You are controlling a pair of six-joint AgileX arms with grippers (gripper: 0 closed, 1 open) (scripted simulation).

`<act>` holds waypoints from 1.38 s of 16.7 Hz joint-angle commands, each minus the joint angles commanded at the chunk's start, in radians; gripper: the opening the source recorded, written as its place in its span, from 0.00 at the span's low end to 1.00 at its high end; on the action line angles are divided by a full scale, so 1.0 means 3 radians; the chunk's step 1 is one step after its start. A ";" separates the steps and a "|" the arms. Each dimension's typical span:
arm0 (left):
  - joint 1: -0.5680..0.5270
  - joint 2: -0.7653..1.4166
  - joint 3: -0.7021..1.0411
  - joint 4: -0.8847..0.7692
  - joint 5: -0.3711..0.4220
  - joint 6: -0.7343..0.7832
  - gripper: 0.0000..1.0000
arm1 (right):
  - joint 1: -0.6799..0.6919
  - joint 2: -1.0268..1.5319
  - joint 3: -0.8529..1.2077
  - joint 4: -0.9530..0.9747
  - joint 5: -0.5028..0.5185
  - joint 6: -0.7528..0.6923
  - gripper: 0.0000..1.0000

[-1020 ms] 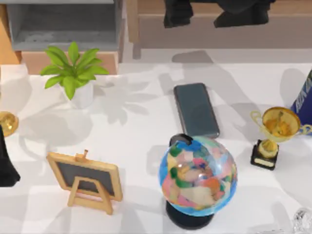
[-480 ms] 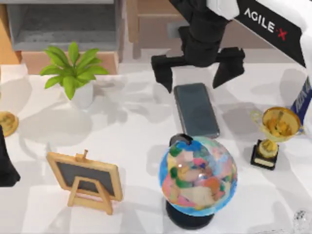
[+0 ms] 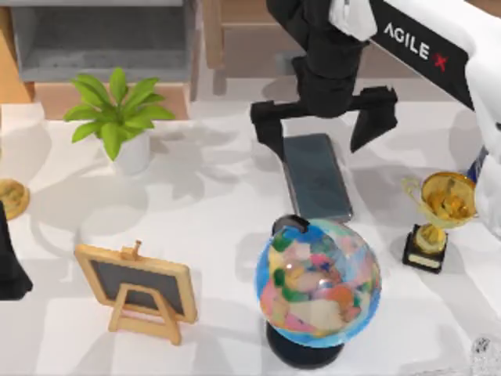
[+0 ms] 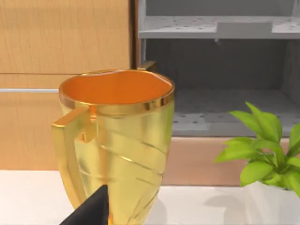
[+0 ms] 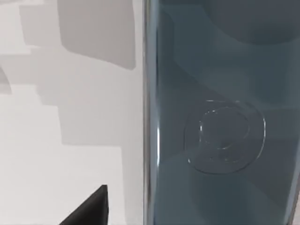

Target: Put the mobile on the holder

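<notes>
The mobile (image 3: 318, 182) lies flat on the white table, a dark glossy slab just behind the globe (image 3: 317, 282). My right gripper (image 3: 321, 127) hangs open over the mobile's far end, one finger (image 3: 268, 130) to its left and the other to its right, wider apart than the phone. The right wrist view looks straight down on the mobile (image 5: 220, 117), with one dark fingertip (image 5: 89, 211) off its long edge above bare table. The holder is hidden or out of view. My left arm (image 3: 9, 262) stays parked at the table's left edge.
A potted plant (image 3: 117, 117) stands back left, and a wood-framed blackboard (image 3: 137, 288) front left. A gold trophy (image 3: 442, 215) is at the right and a gold cup (image 4: 115, 140) by the left arm. Shelving (image 3: 102, 39) runs behind the table (image 3: 211, 211).
My right arm came in from the back and moved down and forward. Its open fingers went from behind the table edge to either side of the mobile's far end. The mobile has not moved.
</notes>
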 joint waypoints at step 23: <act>0.0000 0.0000 0.0000 0.0000 0.0000 0.0000 1.00 | -0.0016 0.0101 -0.0844 0.0956 0.0006 0.0005 0.40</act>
